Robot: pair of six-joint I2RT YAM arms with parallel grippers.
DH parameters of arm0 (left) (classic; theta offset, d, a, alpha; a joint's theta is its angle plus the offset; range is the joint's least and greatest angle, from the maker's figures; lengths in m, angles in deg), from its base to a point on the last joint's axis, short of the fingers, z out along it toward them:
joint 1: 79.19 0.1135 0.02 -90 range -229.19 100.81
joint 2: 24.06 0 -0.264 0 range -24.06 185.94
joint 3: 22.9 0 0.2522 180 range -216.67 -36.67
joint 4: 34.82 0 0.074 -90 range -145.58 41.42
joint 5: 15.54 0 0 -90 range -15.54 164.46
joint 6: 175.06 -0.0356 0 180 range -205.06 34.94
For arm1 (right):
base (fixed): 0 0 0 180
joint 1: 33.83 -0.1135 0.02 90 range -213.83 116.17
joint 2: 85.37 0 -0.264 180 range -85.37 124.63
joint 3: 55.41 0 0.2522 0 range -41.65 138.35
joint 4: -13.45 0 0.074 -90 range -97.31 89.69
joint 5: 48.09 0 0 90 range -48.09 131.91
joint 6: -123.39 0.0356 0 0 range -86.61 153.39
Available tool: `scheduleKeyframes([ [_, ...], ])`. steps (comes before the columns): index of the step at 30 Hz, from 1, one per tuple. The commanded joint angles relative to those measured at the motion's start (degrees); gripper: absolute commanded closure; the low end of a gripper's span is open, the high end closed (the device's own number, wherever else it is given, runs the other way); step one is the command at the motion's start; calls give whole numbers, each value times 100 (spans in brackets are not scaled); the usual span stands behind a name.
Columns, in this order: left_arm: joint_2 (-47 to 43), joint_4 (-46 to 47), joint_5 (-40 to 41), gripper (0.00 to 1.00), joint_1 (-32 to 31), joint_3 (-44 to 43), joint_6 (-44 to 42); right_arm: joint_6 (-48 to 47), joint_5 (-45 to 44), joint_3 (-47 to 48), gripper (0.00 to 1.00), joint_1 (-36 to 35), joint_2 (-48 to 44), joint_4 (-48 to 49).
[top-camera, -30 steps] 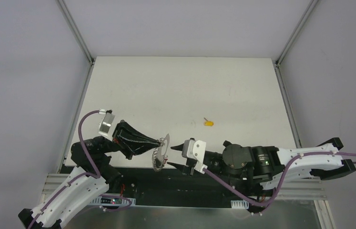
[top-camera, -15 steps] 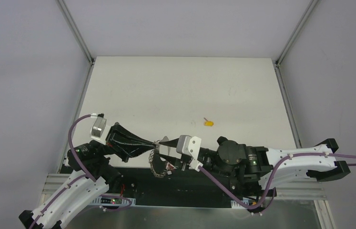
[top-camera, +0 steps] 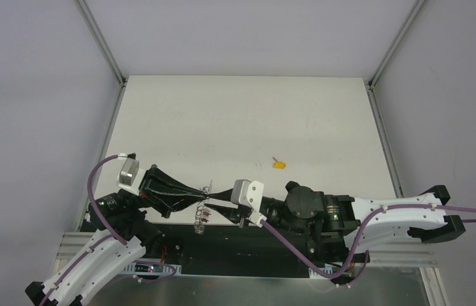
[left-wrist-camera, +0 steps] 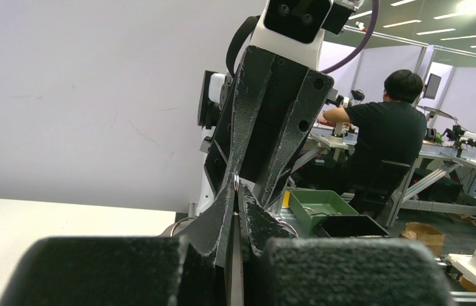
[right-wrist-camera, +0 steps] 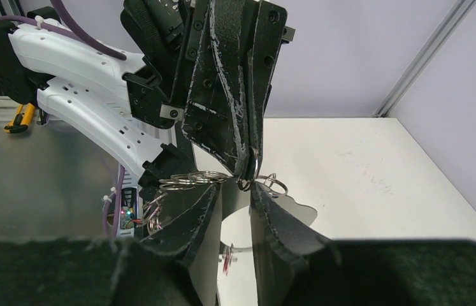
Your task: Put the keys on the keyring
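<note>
Just ahead of my nearly closed, empty right end effector (right-wrist-camera: pixel 238 192), the keyring (right-wrist-camera: pixel 197 180) hangs pinched in my closed left end effector (right-wrist-camera: pixel 246 167), tip to tip.

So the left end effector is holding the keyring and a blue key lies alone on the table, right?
No: the key alone on the table is yellow, not blue, per the top view. The left end effector does hold the keyring.
</note>
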Motion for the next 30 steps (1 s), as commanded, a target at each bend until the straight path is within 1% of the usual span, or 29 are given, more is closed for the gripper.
scheduleKeyframes([
  [1,-49,458,40,100,-32,-10,48,173,116,292,75,25,-88,369],
  [10,-8,409,-114,100,-31,-68,43,212,57,274,80,25,-180,368],
  [22,27,380,-229,100,-32,-97,75,230,72,302,81,25,-209,420],
  [26,19,377,-243,100,-31,-89,74,230,89,315,88,26,-197,425],
  [30,6,379,-297,100,-32,-97,80,218,98,310,96,26,-205,369],
])
